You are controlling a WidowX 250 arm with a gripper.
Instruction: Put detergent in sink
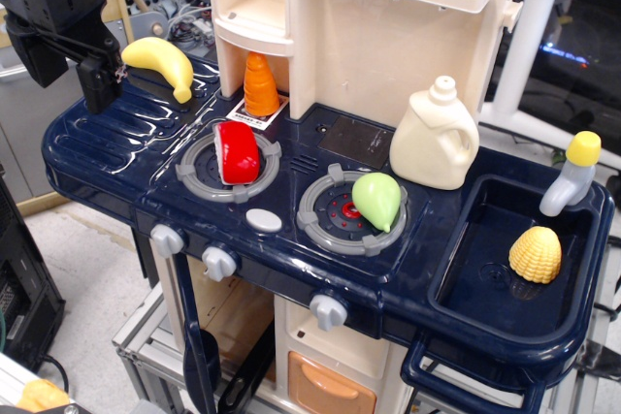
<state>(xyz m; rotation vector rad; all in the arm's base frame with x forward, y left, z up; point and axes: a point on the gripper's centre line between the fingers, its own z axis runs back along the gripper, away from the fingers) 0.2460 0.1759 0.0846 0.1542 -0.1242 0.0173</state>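
The unlabelled detergent (436, 138) stands at ten o'clock of the sink (473, 290); gripper (99, 84) at far nine o'clock, grip unreadable.

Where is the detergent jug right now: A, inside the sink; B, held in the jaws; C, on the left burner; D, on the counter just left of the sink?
D: the detergent jug stands upright on the counter beside the sink, which holds only a yellow corn toy.

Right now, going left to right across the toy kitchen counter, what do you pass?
gripper → banana → red pepper → green pear → detergent → corn in the sink → tap
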